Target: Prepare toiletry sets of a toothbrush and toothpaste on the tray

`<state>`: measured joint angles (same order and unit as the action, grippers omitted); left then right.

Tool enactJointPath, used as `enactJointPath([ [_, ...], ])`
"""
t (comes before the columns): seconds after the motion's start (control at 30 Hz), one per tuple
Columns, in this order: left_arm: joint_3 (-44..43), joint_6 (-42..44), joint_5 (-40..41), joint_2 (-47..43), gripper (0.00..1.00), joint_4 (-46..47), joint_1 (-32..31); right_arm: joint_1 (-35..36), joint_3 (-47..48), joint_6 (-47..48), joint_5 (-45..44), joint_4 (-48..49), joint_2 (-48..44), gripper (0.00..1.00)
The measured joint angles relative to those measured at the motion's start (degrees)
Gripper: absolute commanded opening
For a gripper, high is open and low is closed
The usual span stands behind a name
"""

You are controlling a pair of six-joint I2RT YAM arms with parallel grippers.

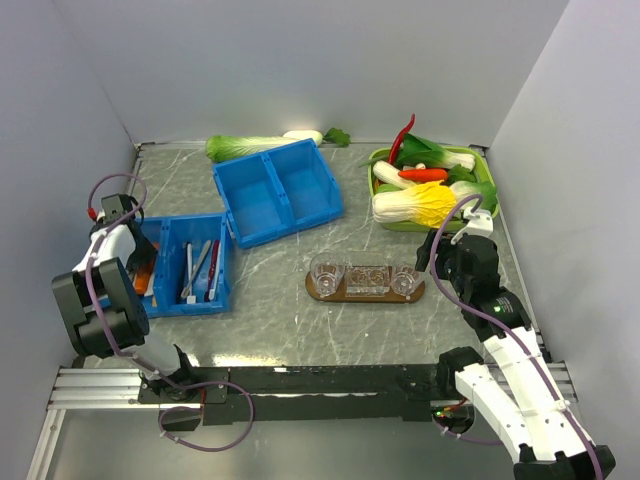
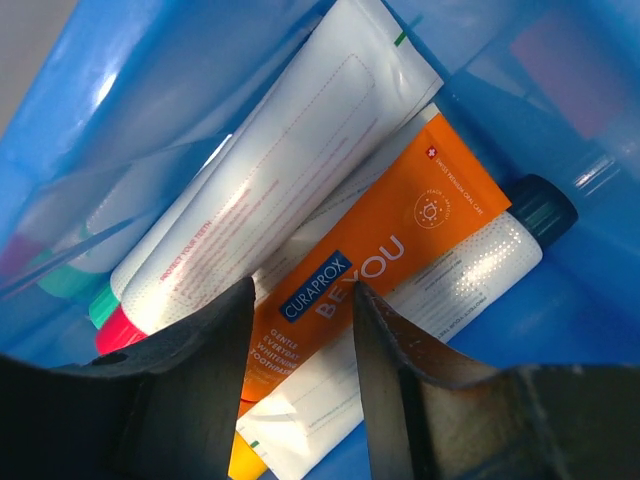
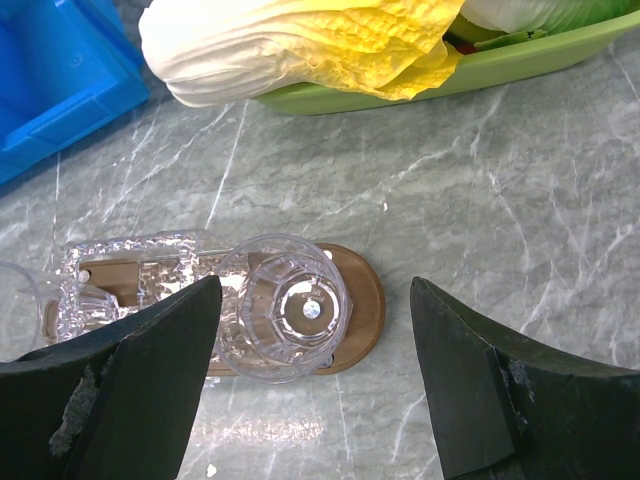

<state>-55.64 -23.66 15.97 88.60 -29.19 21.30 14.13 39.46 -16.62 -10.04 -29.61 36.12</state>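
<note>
While the left arm reaches into the nearer blue bin (image 1: 190, 302) at the left of the grey marbled table (image 1: 270, 330), the left gripper (image 2: 302, 295) hangs low in the bin's left compartment. Its dark fingers (image 2: 205, 370) are partly parted. Through the narrow gap between them shows an orange toothpaste tube (image 2: 410, 225). Whether the fingers touch that tube cannot be told. A white tube with a pink cap (image 2: 270, 170) lies alongside the orange one, and a white tube with a dark cap (image 2: 505, 245) lies under it. In the bin's right compartment lie several slim brushes (image 1: 200, 268).

Farther back, a second blue bin (image 1: 280, 190) sits at an angle, with a leafy cabbage (image 1: 240, 147) behind it.

Right of centre lies the dark-brown wooden tray (image 1: 316, 291), lengthwise across the table. It carries a clear cup (image 1: 327, 272) at its left end, a clear squarish container (image 1: 368, 277) in the middle and another clear cup (image 3: 283, 315) at its right end. No brush or tube stands in any of them.

Above that right-end cup hangs the right gripper (image 3: 315, 295), spread wide and holding nothing. Behind it sits a green tray (image 3: 400, 95) of vegetables.
</note>
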Motion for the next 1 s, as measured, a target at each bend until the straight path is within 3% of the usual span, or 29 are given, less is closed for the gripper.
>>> enactJointPath([
  [0.2, -1.7, 0.0, 0.3, 1.7, 0.57, -1.4, 0.0, 0.0, 0.0, 0.0, 0.0, 0.0, 0.0, 0.83],
  [0.33, -3.2, 0.0, 0.4, 3.4, 0.51, -2.7, 0.0, 0.0, 0.0, 0.0, 0.0, 0.0, 0.2, 0.83],
  [0.37, -3.7, 0.0, 0.2, 3.9, 0.48, -3.0, 0.0, 0.0, 0.0, 0.0, -0.1, 0.0, 0.2, 0.83],
  [0.47, -4.7, 0.2, -0.7, 5.2, 0.28, -3.4, -0.5, 0.0, 0.0, 0.0, -0.2, 0.0, 0.2, 0.83],
  [0.5, -5.0, 0.3, -0.8, 5.5, 0.15, -3.5, -0.6, 0.0, 0.0, 0.0, -0.2, 0.0, 0.2, 0.83],
  [0.6, -5.4, 1.0, -1.6, 5.7, 0.01, -3.5, -0.8, 0.0, 0.0, 0.0, -0.4, 0.0, 0.2, 0.83],
  [0.8, -4.3, 0.5, -1.7, 4.3, 0.01, -2.3, -0.8, 0.0, 0.0, 0.1, -0.7, 0.0, 0.1, 0.83],
  [1.0, 1.2, 0.2, -1.3, -5.1, 0.01, -1.5, -1.0, 0.0, 0.0, 0.1, -0.9, 0.0, 0.1, 0.83],
])
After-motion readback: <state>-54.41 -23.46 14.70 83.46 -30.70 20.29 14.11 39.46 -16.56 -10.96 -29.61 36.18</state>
